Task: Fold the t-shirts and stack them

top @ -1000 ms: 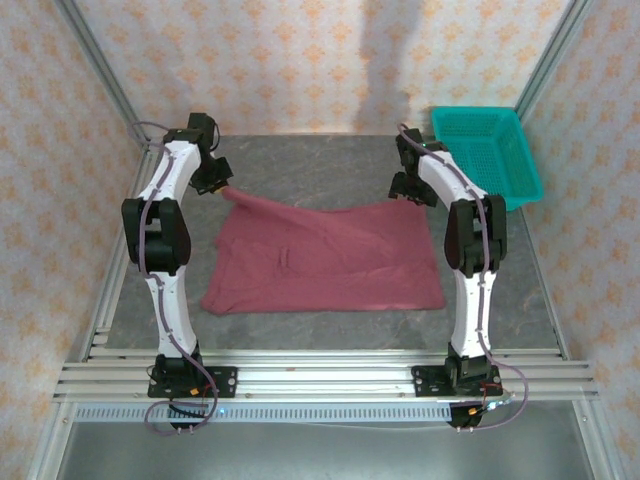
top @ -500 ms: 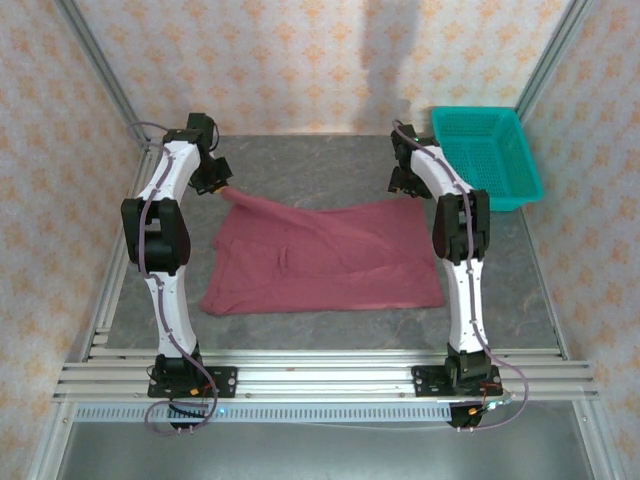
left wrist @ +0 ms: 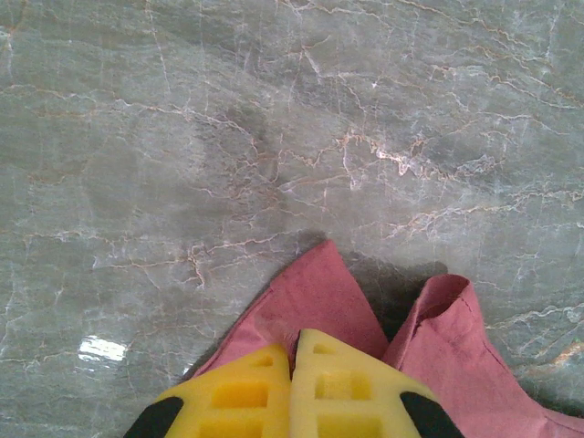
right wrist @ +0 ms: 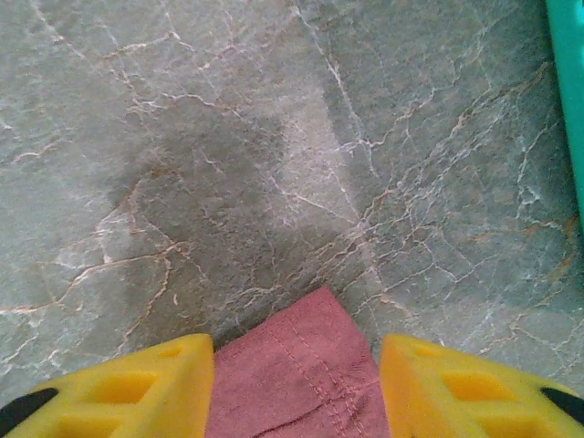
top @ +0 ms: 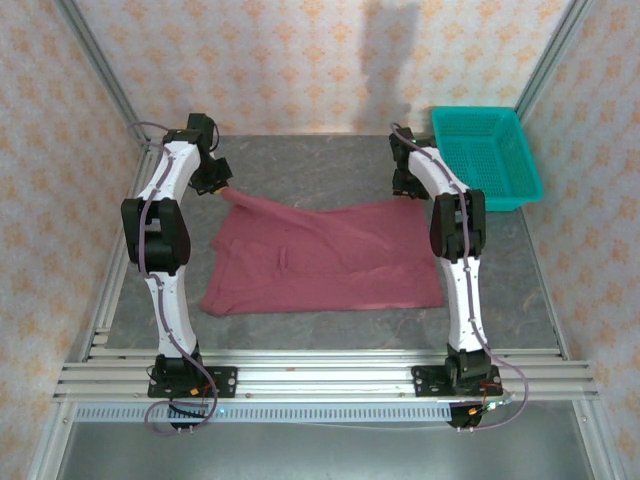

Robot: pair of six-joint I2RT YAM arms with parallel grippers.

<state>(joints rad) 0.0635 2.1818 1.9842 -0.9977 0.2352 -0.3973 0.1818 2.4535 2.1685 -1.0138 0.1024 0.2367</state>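
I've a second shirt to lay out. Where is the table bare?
Bare: the far strip of table between shirt and back wall, and a narrower strip between shirt and rail. Crowded: the shirt's far corners, at the left gripper and right gripper, and beside the basket.

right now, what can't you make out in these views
Shirt underside: top view, pressed against the table.
Right gripper contact with the shirt: right wrist view, bottom edge cuts it off.
Left gripper hold depth: left wrist view, the gripper itself covers the pinched shirt.
Basket: right wrist view, right edge leaves a strip.
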